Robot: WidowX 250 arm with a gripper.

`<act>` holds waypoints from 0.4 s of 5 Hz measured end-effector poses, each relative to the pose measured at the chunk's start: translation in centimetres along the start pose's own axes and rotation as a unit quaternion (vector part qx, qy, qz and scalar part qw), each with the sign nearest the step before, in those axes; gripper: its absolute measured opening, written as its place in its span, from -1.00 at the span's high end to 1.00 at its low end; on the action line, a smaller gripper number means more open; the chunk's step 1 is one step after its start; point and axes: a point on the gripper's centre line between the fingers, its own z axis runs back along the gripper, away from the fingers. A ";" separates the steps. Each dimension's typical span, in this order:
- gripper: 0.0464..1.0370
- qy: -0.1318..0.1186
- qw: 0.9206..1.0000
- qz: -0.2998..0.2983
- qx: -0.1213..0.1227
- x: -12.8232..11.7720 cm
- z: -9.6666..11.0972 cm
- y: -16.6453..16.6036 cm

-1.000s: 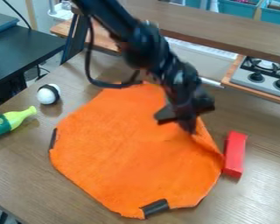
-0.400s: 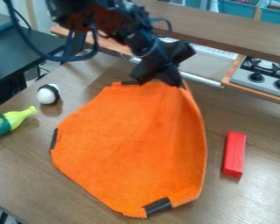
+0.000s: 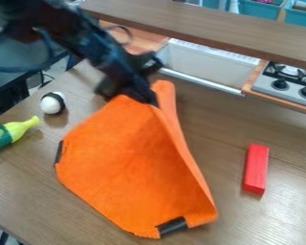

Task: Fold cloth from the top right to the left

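The gripper [image 3: 145, 97] is over the cloth's upper edge, shut on the orange cloth [image 3: 130, 167]. The cloth's top right part is lifted to the gripper, and its right side slants as a raised edge down to the lower right corner. The lower and left parts lie flat on the table. Dark patches mark the cloth's left edge and its bottom edge.
On the wooden table [image 3: 280, 206], a red block [image 3: 256, 169] lies to the right of the cloth. A white ball with a black band [image 3: 52, 103] and a yellow-green bottle [image 3: 14, 132] are at the left. Behind are a sink [image 3: 203, 67] and a stove [image 3: 286, 81].
The gripper has moved up and then left with the cloth's top right part. The cloth's right edge has come away from beside the red block and shifted left.
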 end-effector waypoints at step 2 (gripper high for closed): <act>1.00 0.016 1.000 -0.010 -0.009 1.6 3.8 4.9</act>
